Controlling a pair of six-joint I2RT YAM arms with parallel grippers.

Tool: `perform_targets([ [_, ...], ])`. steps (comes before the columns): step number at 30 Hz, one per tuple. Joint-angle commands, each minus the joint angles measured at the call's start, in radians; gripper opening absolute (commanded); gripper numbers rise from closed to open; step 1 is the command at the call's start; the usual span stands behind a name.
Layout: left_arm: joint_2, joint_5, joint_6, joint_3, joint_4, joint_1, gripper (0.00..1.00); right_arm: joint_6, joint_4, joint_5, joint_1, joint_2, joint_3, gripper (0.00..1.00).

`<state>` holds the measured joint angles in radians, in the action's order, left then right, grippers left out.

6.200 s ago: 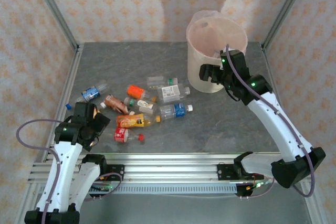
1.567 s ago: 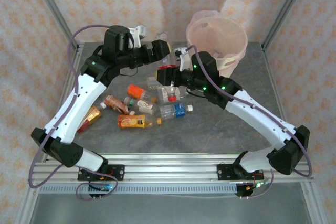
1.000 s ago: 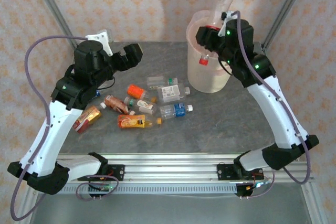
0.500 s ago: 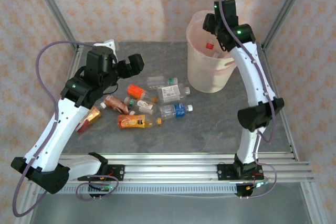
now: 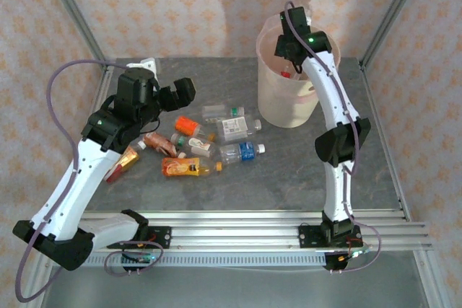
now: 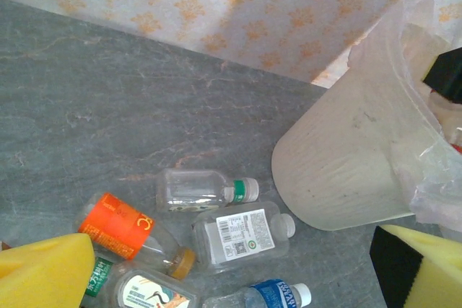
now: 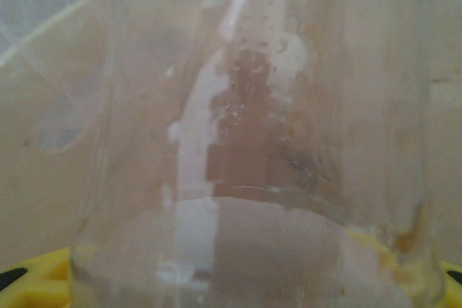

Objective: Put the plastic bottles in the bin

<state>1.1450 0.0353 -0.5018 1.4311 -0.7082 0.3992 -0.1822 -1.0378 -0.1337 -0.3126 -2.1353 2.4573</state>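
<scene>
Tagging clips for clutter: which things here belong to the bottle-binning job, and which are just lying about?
Job: bin; clear bottle in right gripper at its mouth; loose bottles on table; open left gripper.
Not the job: patterned walls, aluminium rails; fixtures, not clutter.

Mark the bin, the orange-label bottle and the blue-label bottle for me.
bin [image 5: 284, 110]: top external view, outer wall.
orange-label bottle [image 6: 117, 223]: left wrist view, its label.
blue-label bottle [image 5: 246, 151]: top external view, its label.
</scene>
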Motion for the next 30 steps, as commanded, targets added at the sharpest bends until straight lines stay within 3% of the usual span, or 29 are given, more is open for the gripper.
perform_targets([
  [1, -0.022, -0.037, 0.018, -0.015, -0.022, -0.005, 1.00, -0.013, -0.051, 0.005, 0.016, 0.000, -0.001, 0.57],
  [11, -0.027, -0.050, 0.020, -0.021, -0.039, -0.007, 1.00, -0.061, -0.062, 0.064, 0.036, 0.000, -0.095, 0.71],
  [20, -0.027, -0.061, 0.022, -0.028, -0.047, -0.007, 1.00, -0.073, -0.047, 0.098, 0.036, 0.027, -0.123, 0.97],
  [30, -0.021, -0.064, 0.023, -0.031, -0.044, -0.008, 1.00, -0.050, -0.036, 0.005, 0.038, 0.095, -0.056, 1.00],
])
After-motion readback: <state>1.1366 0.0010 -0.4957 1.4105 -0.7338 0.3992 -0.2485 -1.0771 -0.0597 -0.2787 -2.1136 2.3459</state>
